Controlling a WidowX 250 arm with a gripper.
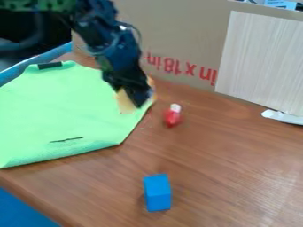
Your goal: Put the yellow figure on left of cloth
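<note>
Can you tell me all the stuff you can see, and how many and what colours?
Yellow figure: one, pale yellow, at the gripper, by the cloth's right edge
Cloth: one, bright green, left side of the table
Dark strip: one, black, at the cloth's top edge
Small toy: one, red with a white end, right of the cloth
Block: one, blue, near the bottom middle
Table: one, brown, under everything
Cardboard: one, tan with red print, at the back
Panel: one, pale, against the cardboard
White scrap: one, below the panel
Robot arm: one, black, from the top
Gripper: one, black, by the yellow figure
</note>
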